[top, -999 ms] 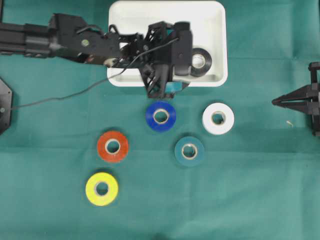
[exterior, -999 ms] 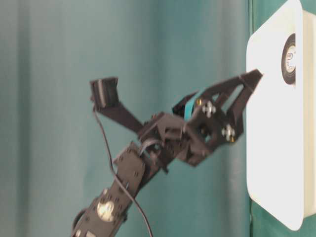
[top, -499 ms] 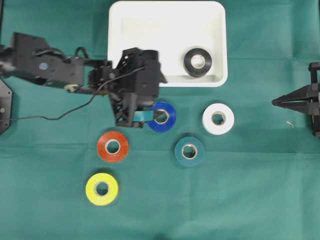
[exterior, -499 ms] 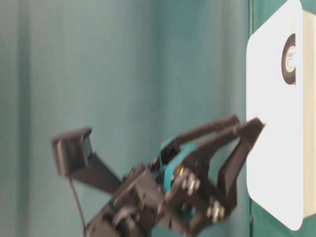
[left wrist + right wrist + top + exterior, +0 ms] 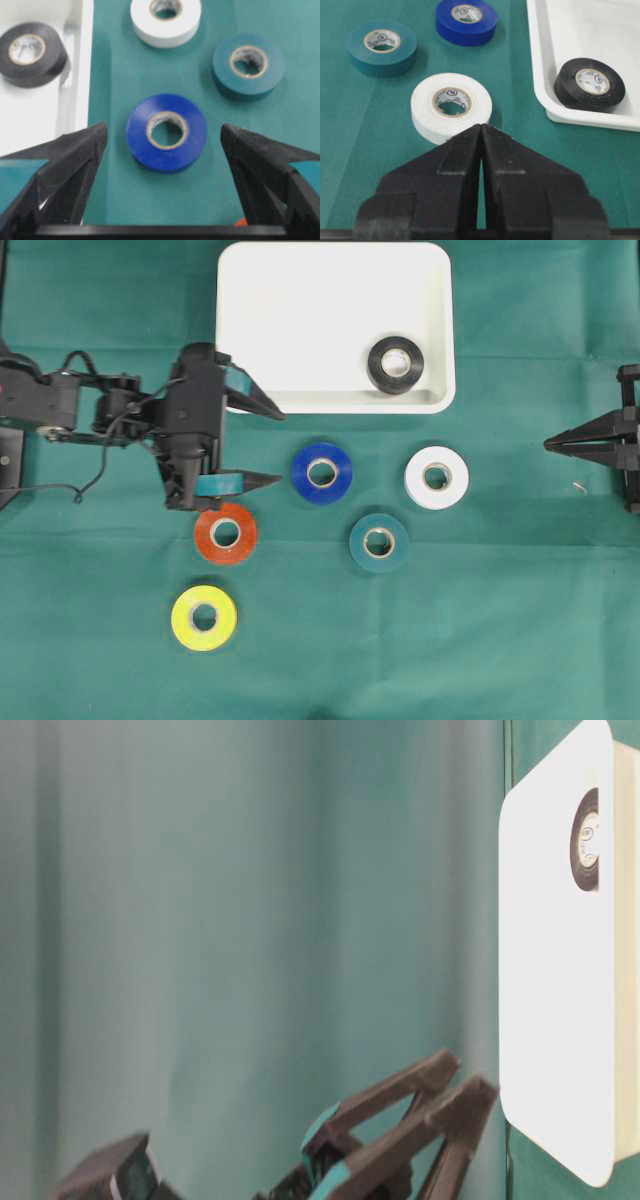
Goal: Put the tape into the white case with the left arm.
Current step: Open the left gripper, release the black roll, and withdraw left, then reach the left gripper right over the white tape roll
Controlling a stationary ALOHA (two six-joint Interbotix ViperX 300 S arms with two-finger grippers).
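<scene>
Two teal-banded fingers of left pincer (image 5: 268, 448) spread wide, empty; arm cut off at 9 o'clock. Blue tape (image 5: 321, 472) on bench at pincer's 3 o'clock, just beyond fingertips. White case (image 5: 300, 300) at 1 o'clock, holding black tape (image 5: 395, 364). Right pincer (image 5: 552, 445) shut.

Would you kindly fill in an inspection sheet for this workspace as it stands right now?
Surface: green cloth, flat.
Job's things: white case holds one black tape; blue tape, white tape, teal tape, orange tape and yellow tape lie outside on the cloth.
Clutter: small pale scrap on the cloth by the right gripper.
Grippers: left gripper open, empty, beside the blue tape; right gripper shut, empty, at the right edge.
Cables: black cable loops by the left arm.
Surroundings: green backdrop.
</scene>
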